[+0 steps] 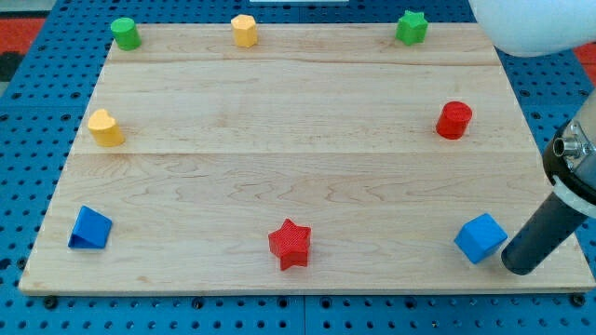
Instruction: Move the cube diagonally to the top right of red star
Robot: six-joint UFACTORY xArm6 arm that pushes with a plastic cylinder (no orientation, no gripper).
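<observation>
My tip (518,265), a matte dark rod with no fingers to spread or close, stands just beside the glossy blue plastic cube (480,237), on its lower-right side. The faceted red plastic star (290,244) lies well apart toward the view's left on the pale wooden board (298,140). Risk: an off-centre push may spin the cube aside, or drive it into the red plastic cylinder (454,120) above.
</observation>
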